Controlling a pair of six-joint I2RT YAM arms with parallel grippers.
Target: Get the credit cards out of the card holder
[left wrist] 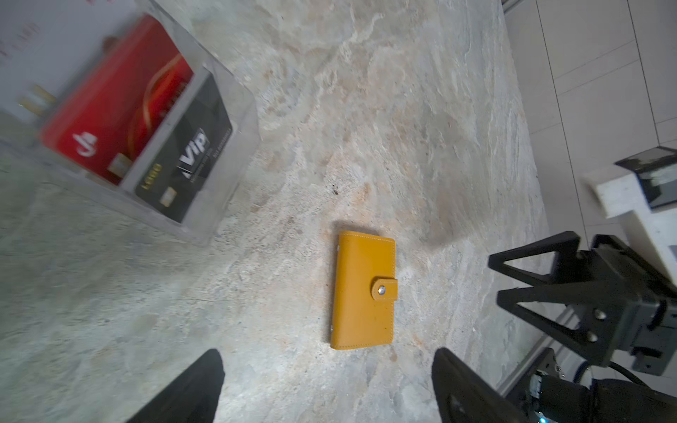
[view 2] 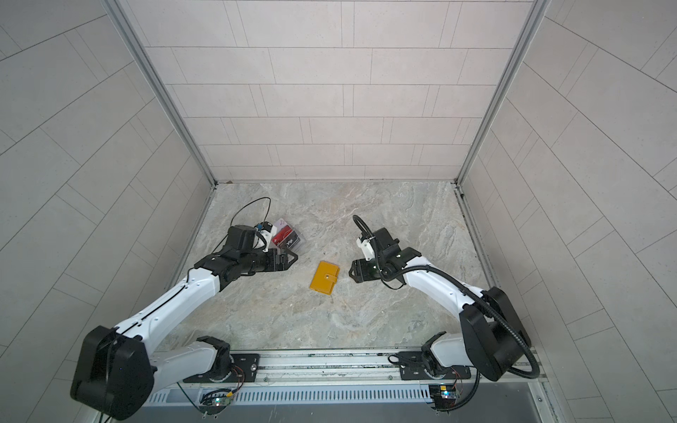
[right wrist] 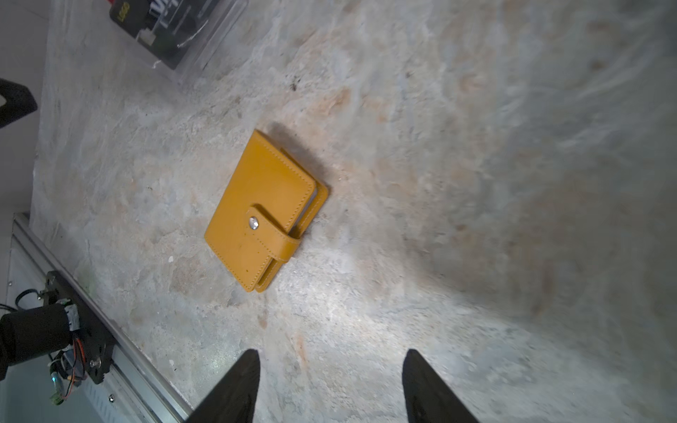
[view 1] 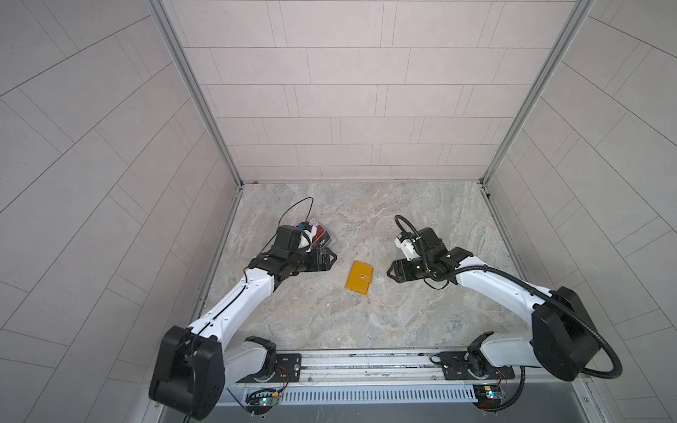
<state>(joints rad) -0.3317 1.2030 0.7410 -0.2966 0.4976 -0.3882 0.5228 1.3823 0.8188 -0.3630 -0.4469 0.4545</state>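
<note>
Starting at the left of both top views, a clear plastic box (view 1: pixel 327 240) (view 2: pixel 297 240) rests on the grey marbled tabletop (view 1: pixel 366 315), partly hidden behind the left arm's wrist. The top views show only a red patch and the print "VIP" inside it. The left wrist view resolves the credit cards (left wrist: pixel 121 110) in the box: a red card with a gold swirl, a black card (left wrist: pixel 187 164) marked "VIP", and the edge of a whitish card, too blurred to read.

The left gripper (view 1: pixel 330 258) (view 2: pixel 292 258) sits just beside the box, pointing toward the centre. Its wrist view shows the jaws (left wrist: pixel 328 357) spread wide with nothing between them.

The mustard-yellow booklet-style card holder (view 1: pixel 359 277) (view 2: pixel 325 277) lies flat near the middle of the tabletop, between both grippers and touching neither. Its snap tab is fastened. The left wrist view (left wrist: pixel 364 289) shows only the flat cover. The right wrist view (right wrist: pixel 263 208) adds the open side, where the covers sit slightly apart under the tab. Whether any card remains inside cannot be told.

The right gripper (view 1: pixel 391 273) (view 2: pixel 354 273) faces the holder from the right. The top views do not show its jaw gap. The left wrist view (left wrist: pixel 494 276) and its own wrist view (right wrist: pixel 329 353) show the jaws parted and empty.
</note>
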